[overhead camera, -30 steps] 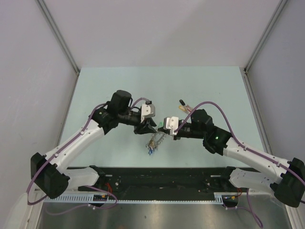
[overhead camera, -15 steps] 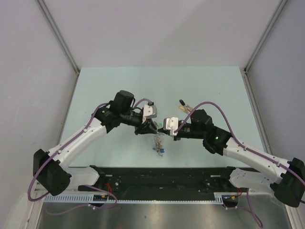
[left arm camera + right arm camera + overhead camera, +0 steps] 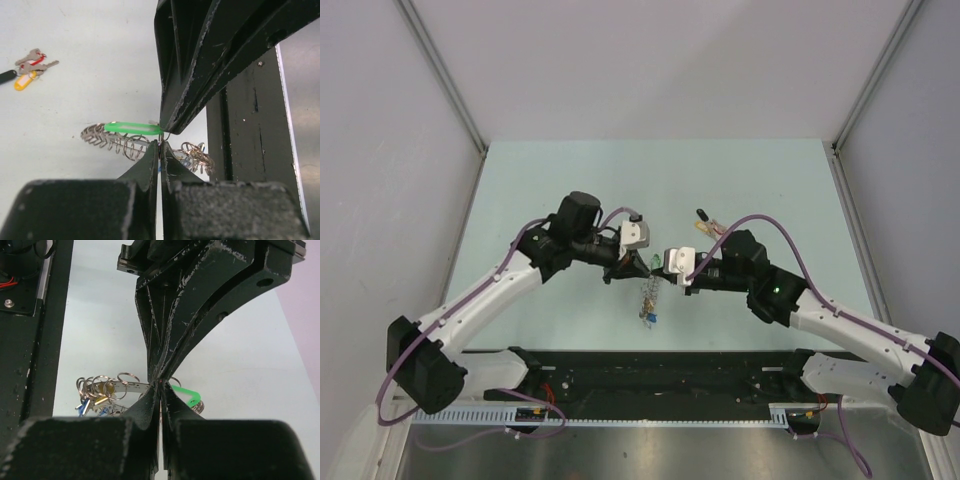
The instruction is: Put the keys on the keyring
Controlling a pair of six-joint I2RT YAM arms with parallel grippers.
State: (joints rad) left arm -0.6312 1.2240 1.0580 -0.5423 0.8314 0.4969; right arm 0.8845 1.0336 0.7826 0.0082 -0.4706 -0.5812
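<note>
Both grippers meet tip to tip above the table's middle. My right gripper [image 3: 661, 270] [image 3: 161, 384] is shut on the keyring [image 3: 127, 386], a flat grey band fringed with small silvery rings [image 3: 106, 139]. It hangs below the tips [image 3: 647, 298] with blue keys [image 3: 650, 318] [image 3: 82, 408] at its low end. My left gripper [image 3: 642, 268] [image 3: 160, 144] is shut right beside that spot, pinching a thin wire loop at the end of a green-headed key [image 3: 131, 128] [image 3: 188, 394] [image 3: 655, 262].
A separate bunch of keys with a yellow tag [image 3: 705, 226] [image 3: 29, 70] lies on the pale green table [image 3: 540, 190] behind the right arm. A black rail [image 3: 660, 365] runs along the near edge, and grey walls close in the sides.
My left gripper has closed from open to shut at the right gripper's tips. The hanging keyring swung slightly, and the green key now shows between the two grippers.
</note>
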